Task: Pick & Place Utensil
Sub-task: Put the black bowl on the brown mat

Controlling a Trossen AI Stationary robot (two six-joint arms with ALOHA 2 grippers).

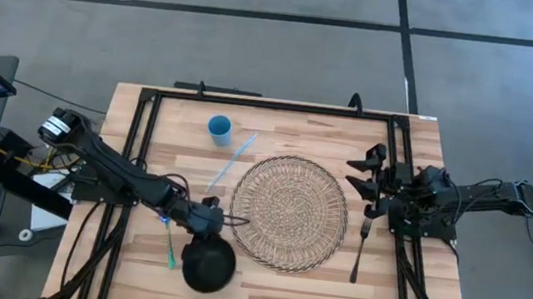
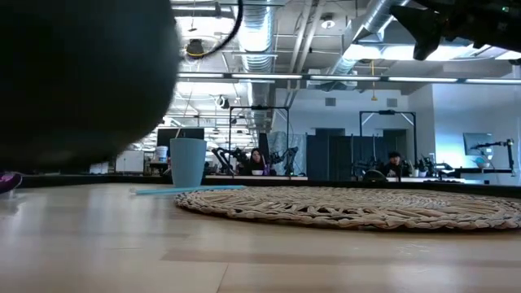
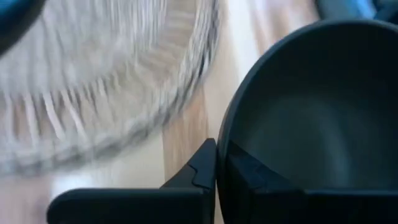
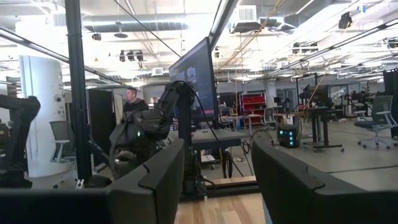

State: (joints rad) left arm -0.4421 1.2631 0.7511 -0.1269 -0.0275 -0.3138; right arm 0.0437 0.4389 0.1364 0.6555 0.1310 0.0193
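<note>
A black bowl (image 1: 209,266) is near the table's front edge, left of a round woven placemat (image 1: 289,213). My left gripper (image 1: 206,217) is shut on the bowl's rim on its far side. In the low view the bowl (image 2: 77,77) fills the upper left, with its underside above the table line. A dark fork (image 1: 360,247) lies on the wood to the right of the mat. My right gripper (image 1: 370,177) is open and hovers by the mat's right edge, above the fork's tines. A green-tipped utensil (image 1: 170,250) lies left of the bowl. My left gripper (image 3: 217,158) pinches the bowl's rim (image 3: 222,134) on its far side, one finger inside the hollow (image 3: 249,180) and one outside (image 3: 202,168). The fingers reach it from the table's left and far side. In the low view the bowl looks lifted clear of the table.
A blue cup (image 1: 219,128) stands at the far left of the table, and a pale blue straw (image 1: 232,164) lies between it and the mat. A black frame (image 1: 272,105) runs round the table. Bare wood lies in front of the mat.
</note>
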